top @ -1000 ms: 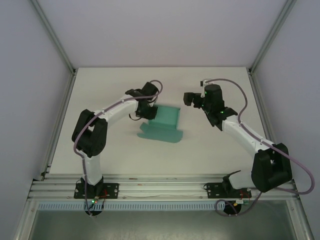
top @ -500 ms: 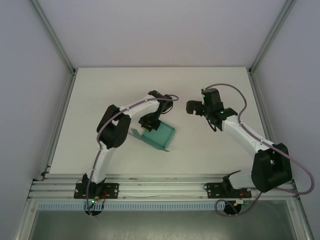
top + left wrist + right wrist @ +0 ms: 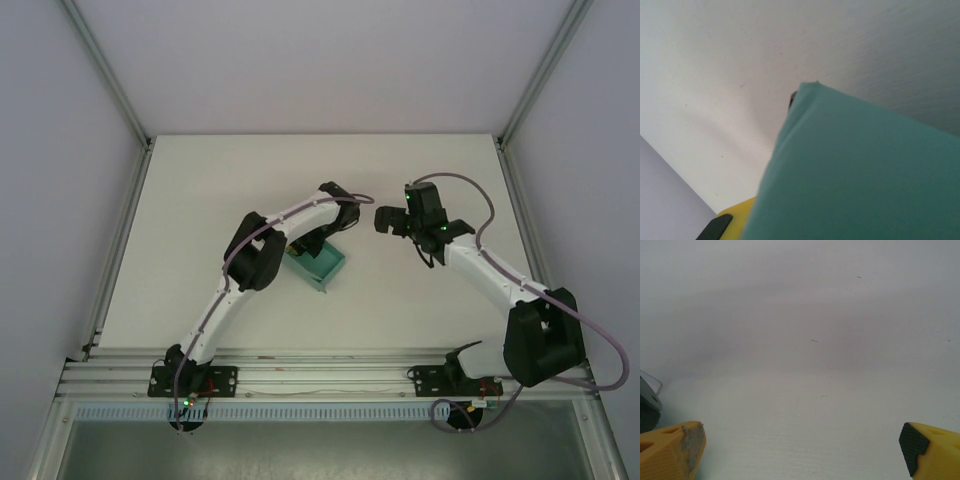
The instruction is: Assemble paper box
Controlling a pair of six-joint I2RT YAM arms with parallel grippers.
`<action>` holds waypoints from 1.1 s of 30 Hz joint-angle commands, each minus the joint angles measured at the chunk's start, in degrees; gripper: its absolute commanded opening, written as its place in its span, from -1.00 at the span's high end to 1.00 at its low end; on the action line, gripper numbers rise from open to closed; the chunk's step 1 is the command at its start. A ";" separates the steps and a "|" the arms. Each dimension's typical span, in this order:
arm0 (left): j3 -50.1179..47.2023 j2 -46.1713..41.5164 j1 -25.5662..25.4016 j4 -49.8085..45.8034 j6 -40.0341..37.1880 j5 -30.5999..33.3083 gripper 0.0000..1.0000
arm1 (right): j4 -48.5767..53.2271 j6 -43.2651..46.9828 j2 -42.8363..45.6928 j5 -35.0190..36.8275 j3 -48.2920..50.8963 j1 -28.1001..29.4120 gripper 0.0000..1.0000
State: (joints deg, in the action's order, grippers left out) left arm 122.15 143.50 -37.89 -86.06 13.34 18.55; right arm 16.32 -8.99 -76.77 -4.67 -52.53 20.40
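Note:
The teal-green paper box (image 3: 322, 266) sits near the table's middle, partly folded, with raised walls. My left gripper (image 3: 306, 243) is shut on its far left edge. In the left wrist view the teal card (image 3: 865, 175) covers the lower right, close to the lens. It hides the jaws apart from one yellow finger (image 3: 737, 220) at the bottom left. My right gripper (image 3: 384, 220) hovers to the right of the box, apart from it. It is open, and its yellow fingertips (image 3: 670, 452) stand wide over bare table, with nothing in the right gripper (image 3: 802, 455).
The white table (image 3: 200, 200) is walled by pale panels at the left, back and right. An aluminium rail (image 3: 320, 375) runs along the near edge by the arm bases. The left arm's elbow (image 3: 255, 255) lies just left of the box.
My left arm has stretched to the right, carrying the box toward the near side and turning it, and the box now looks smaller and more folded. The right gripper has drifted slightly and stays open.

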 commanded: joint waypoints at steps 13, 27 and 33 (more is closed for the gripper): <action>-11.24 -19.63 -1.49 22.04 -14.05 -9.39 -0.96 | 2.45 5.75 9.00 -5.85 2.98 -0.50 -1.00; -28.04 -46.28 12.65 47.76 0.89 -17.00 -1.00 | 2.68 32.21 -2.41 -29.82 -6.51 -0.82 -1.00; -46.31 -57.95 25.35 56.31 9.38 -26.26 -1.00 | 18.75 67.77 -22.34 -41.76 -25.33 2.72 -0.98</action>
State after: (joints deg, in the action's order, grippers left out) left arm 81.62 88.25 -14.17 -34.74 16.38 -2.07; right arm 23.70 35.09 -93.21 -38.00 -70.52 20.62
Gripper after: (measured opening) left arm 0.998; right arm 0.992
